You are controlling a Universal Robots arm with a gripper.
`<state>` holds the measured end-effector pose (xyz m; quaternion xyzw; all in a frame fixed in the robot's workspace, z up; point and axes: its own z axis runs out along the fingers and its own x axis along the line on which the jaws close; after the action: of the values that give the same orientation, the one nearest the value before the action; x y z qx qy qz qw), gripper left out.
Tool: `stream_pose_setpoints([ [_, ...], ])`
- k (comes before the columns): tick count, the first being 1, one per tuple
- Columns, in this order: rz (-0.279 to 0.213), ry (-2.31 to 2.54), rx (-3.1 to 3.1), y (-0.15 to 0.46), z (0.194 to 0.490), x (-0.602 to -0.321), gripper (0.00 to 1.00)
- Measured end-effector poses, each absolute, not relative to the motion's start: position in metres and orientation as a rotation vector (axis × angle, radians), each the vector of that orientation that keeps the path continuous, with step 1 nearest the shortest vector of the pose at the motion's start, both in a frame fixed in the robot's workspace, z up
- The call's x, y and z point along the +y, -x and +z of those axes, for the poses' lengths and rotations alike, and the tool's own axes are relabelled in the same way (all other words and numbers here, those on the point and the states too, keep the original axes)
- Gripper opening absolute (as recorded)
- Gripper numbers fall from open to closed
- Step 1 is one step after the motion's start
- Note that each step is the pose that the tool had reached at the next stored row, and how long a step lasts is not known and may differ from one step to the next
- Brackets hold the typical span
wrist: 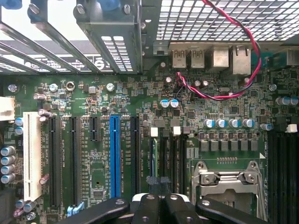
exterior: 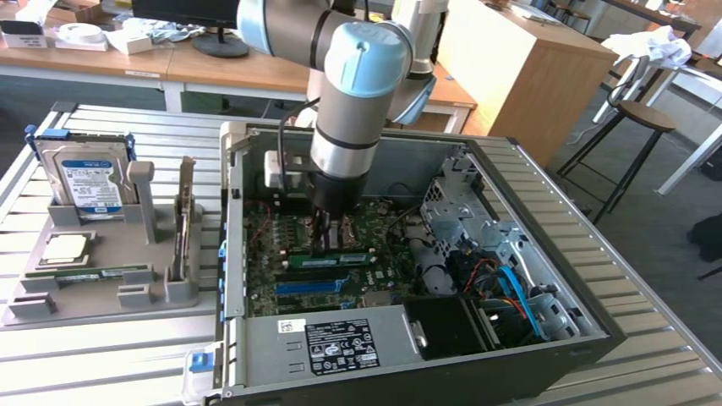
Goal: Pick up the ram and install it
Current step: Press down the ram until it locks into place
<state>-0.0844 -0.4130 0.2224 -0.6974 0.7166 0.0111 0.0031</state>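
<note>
Ram (exterior: 338,256): we see one thin green stick lying along its memory slot on the motherboard (exterior: 296,283), right under the gripper; a second alike stick (exterior: 90,273) lies flat in the grey holder.
Gripper (exterior: 327,245): we find its dark fingers (wrist: 154,210) drawn together, pressing down at the stick's upper edge inside the computer case (exterior: 542,254).
Surface: we note a worktop (exterior: 101,364) of ribbed, pale metal slats carrying the case and the holder.
Room: we see wooden desks (exterior: 226,72) behind, a round stool (exterior: 643,118) at the exterior view's right, and grey floor.
Count: we count one robot arm (exterior: 350,93), one open case, one grey holder (exterior: 107,262), one hard drive (exterior: 84,182) standing upright in it, and one upright expansion card (exterior: 184,228) beside that.
Materials: we see dark sheet-metal case walls, a green circuit board with one blue slot (wrist: 115,156), several black slots and one white slot (wrist: 32,156).
Wiring: we note a red-and-black twisted cable (wrist: 224,93) looping near the rear ports and blue cables (exterior: 513,288) by the drive bay.
</note>
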Motion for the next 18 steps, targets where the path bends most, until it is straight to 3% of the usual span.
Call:
stream_pose_setpoints([
  [12,0.035,2.186,2.246,0.084,0.223,-0.413,0.10],
  [18,0.035,2.186,2.246,0.084,0.237,-0.413,0.10],
])
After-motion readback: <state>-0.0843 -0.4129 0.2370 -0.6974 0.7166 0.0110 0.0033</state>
